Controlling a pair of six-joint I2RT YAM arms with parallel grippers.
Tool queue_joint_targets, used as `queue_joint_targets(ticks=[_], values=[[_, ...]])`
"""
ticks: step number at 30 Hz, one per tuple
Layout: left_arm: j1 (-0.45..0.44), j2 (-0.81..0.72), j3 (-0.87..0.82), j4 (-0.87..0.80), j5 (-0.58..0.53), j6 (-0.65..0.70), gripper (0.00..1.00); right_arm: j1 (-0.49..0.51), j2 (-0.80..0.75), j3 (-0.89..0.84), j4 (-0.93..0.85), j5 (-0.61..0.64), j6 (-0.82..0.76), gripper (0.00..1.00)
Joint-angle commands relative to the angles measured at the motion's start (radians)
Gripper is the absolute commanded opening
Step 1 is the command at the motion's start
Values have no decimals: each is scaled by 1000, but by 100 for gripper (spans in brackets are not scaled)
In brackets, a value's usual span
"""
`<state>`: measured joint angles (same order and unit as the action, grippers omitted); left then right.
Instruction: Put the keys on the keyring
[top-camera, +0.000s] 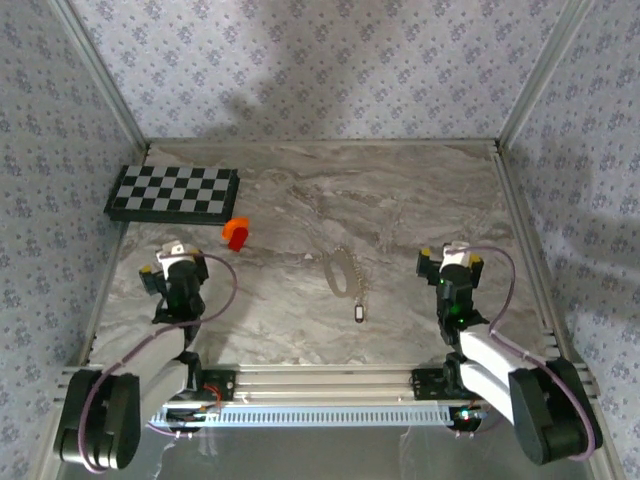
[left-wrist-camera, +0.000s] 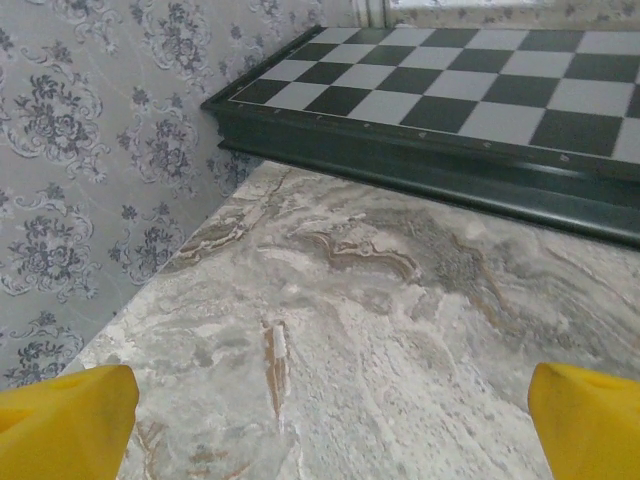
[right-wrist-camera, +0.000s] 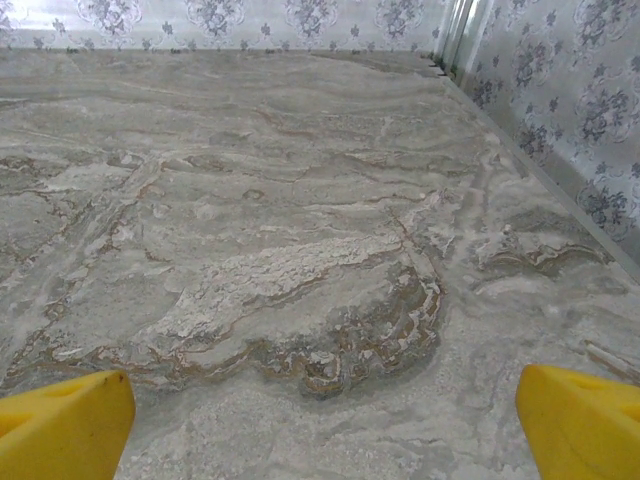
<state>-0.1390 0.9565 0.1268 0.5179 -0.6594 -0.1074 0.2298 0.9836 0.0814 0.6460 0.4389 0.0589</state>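
Veined grey marble tabletop (right-wrist-camera: 300, 200), floral-papered walls (top-camera: 330, 60). Both sets of jaws stand wide and empty: chessboard (left-wrist-camera: 480, 90) ahead of the left gripper (left-wrist-camera: 330, 425), marble ahead of the right gripper (right-wrist-camera: 320, 420).

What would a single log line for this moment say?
left hand: open, empty | right hand: open, empty | key: on table, near keyring | both hands clear of them
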Motion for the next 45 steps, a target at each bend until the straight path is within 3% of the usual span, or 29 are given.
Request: queue_joint_targets(ticks=[1, 9, 18, 20, 25, 28, 32, 34, 37, 45], values=[[26, 65, 43, 141, 40, -35, 99, -14, 70, 41, 130, -14, -28, 100], [39, 244, 98, 279, 50, -15, 100, -19, 254, 70, 329, -19, -84, 100], [46, 477, 165, 458, 55, 11, 100, -26, 344, 125, 353, 30, -136, 100], [49, 458, 192, 365, 78, -5, 100, -41, 390, 124, 406, 37, -135, 100], [72, 470, 196, 376, 157, 3, 100, -45, 564, 129, 634, 73, -215, 100], [79, 475, 212, 345, 173, 0, 100, -66, 501, 152, 466, 36, -122, 100], [102, 483, 244, 291, 231, -7, 100, -168, 506, 211, 323, -146, -76, 100], [118, 491, 257, 275, 274, -10, 100, -170, 586, 229, 420, -114, -104, 100], [131, 494, 265, 256, 301, -17, 100, -171, 547, 256, 272, -115, -35, 100], [134, 548, 295, 252, 410, 23, 100, -218, 557, 274, 265, -150, -45, 100]])
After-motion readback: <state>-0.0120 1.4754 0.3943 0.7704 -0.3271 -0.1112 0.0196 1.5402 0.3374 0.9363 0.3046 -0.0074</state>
